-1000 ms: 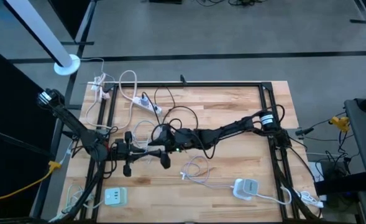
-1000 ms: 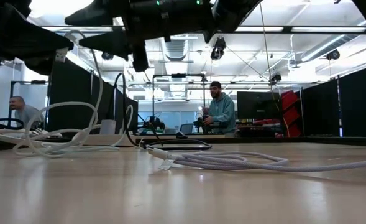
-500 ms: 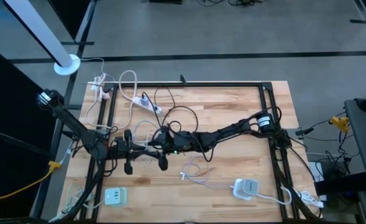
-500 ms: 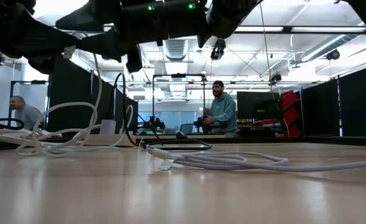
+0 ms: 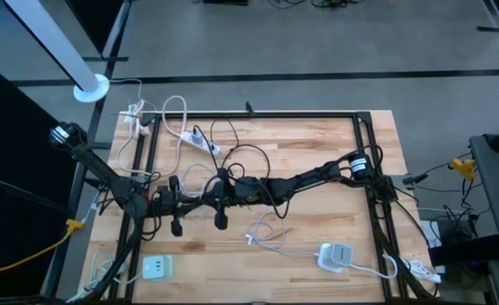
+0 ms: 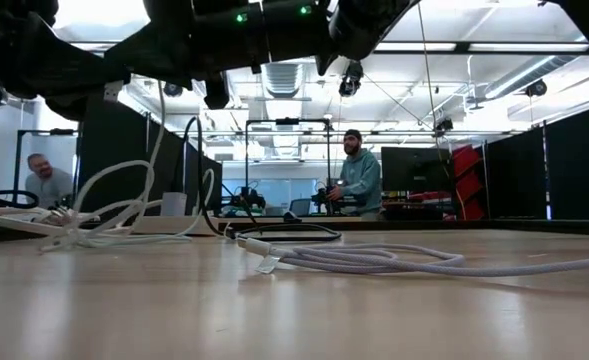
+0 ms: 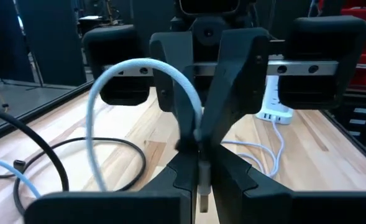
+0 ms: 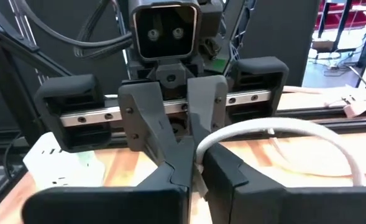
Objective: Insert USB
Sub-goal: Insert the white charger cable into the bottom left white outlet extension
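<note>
From above, the left gripper (image 5: 200, 204) and right gripper (image 5: 213, 200) meet nose to nose at the bench (image 5: 317, 144) centre, the right one having turned a little since a second ago. From bench height, both hang overhead, and a loose white cable (image 6: 374, 260) lies on the wood. The left wrist view shows the left gripper (image 7: 202, 174) pinching a white cable's plug (image 7: 204, 186). The right wrist view shows the right gripper (image 8: 196, 167), just now pressed together, also pinching that cable (image 8: 282, 134), likely a handover before insertion.
</note>
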`<control>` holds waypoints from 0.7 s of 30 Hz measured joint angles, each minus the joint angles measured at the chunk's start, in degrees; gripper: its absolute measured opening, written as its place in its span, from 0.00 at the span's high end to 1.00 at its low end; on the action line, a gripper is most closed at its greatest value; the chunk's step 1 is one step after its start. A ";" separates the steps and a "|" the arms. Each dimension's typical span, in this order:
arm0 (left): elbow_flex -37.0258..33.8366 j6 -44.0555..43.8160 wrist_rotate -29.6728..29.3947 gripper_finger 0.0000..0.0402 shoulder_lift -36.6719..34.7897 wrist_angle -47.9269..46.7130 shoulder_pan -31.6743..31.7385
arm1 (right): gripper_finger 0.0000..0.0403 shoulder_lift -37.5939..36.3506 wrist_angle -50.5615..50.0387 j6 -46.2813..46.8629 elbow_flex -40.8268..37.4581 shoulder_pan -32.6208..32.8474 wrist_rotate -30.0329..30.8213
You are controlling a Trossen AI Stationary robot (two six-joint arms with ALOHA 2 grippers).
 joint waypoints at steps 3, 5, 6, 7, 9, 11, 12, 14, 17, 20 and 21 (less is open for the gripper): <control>0.00 0.93 -0.09 0.96 0.00 0.01 0.00 | 0.98 -0.02 -0.33 -0.19 0.01 0.00 -0.10; 0.00 0.14 -0.54 0.93 -0.18 0.00 0.00 | 0.99 -0.05 -0.36 -1.52 0.01 -0.07 -0.29; 0.00 -0.47 -0.63 0.90 -0.48 -0.01 0.00 | 0.99 -0.14 -0.43 -2.10 0.01 -0.09 -0.28; 0.00 -0.91 -0.64 0.88 -0.93 -0.02 0.00 | 0.99 -0.27 -0.46 -2.50 0.01 -0.09 -0.30; 0.00 -1.12 -0.55 0.81 -1.76 -0.06 0.02 | 0.99 -0.83 -0.79 -2.72 0.01 -0.20 -0.80; 0.00 -1.24 -0.31 0.74 -2.49 -1.21 0.07 | 0.99 -1.64 -1.86 -3.63 -0.04 -0.24 -1.17; 0.00 -1.30 -0.26 0.71 -2.83 -2.10 0.04 | 0.99 -2.21 -3.00 -4.51 -0.13 -0.24 -1.27; 0.00 -1.34 -0.03 0.64 -3.30 -4.61 0.04 | 0.99 -3.40 -5.13 -6.16 -0.15 -0.24 -1.32; 0.00 -1.37 0.52 0.55 -3.88 -7.74 0.04 | 0.99 -6.43 -9.41 -7.71 -0.19 -0.24 -1.18; 0.00 -0.94 2.22 0.49 -3.96 -8.86 0.02 | 0.99 -9.35 -13.73 -9.72 -0.13 -0.24 -0.49; 0.00 -0.71 3.35 0.48 -3.98 -9.01 0.01 | 0.99 -10.14 -15.12 -10.37 -0.14 -0.24 -0.48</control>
